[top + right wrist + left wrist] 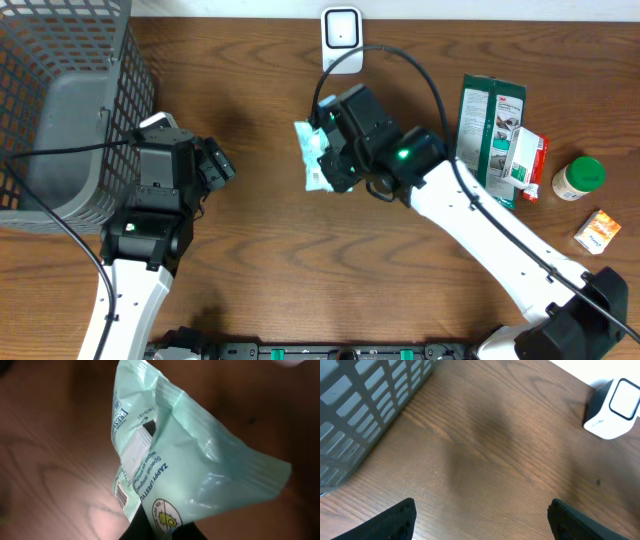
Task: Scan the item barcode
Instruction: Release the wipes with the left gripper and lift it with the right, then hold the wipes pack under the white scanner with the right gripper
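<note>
The packet (200,460) is mint green, the basket (60,100) grey, the scanner (341,40) white.

Spread left hand (481,525) faces basket (365,405) and scanner (614,410).

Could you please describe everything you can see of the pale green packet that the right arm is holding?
The pale green packet is a soft, glossy plastic pouch, crinkled, with crimped sealed ends. It carries dark blue print, a white label panel, a round yellow-green emblem and a small barcode near one edge. The right gripper has its jaws shut on the packet's lower part, holding it tilted over the wooden table, a little short of the white scanner.
</note>
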Controlling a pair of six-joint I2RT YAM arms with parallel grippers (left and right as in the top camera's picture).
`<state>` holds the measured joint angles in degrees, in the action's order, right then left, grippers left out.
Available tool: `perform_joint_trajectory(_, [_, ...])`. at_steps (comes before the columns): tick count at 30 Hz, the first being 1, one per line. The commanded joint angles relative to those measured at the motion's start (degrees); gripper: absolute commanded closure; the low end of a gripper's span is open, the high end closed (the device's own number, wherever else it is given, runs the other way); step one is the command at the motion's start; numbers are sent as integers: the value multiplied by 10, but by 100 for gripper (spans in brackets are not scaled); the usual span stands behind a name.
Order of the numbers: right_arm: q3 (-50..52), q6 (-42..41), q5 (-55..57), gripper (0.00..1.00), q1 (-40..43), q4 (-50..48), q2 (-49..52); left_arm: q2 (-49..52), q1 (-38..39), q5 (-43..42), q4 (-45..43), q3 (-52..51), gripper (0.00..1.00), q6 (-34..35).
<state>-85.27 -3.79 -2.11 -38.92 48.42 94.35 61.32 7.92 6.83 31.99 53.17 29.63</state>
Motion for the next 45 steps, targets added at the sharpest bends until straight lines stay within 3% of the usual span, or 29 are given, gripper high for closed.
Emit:
perform_joint_trajectory(1, [-104, 42, 77, 99, 8, 63, -6, 10, -2, 16, 1, -2, 14, -6])
perform_joint_trajectory(7, [-267, 70, 176, 99, 15, 111, 12, 13, -2, 16, 6, -2, 14, -6])
perform_joint_trajectory(12, [-326, 108, 217, 99, 15, 57, 15, 13, -2, 16, 6, -2, 14, -6])
perform_joint_trajectory(24, [-326, 480, 324, 99, 16, -45, 129, 13, -2, 16, 6, -2, 14, -6])
perform_joint_trajectory(28, [-326, 541, 412, 99, 26, -137, 210, 13, -2, 16, 6, -2, 14, -6])
perform_joint_trajectory(36, [-326, 667, 449, 99, 50, -368, 355, 13, -2, 16, 6, -2, 14, -6])
perform_joint_trajectory(45, [-326, 660, 465, 99, 64, -570, 437, 13, -2, 16, 6, -2, 14, -6])
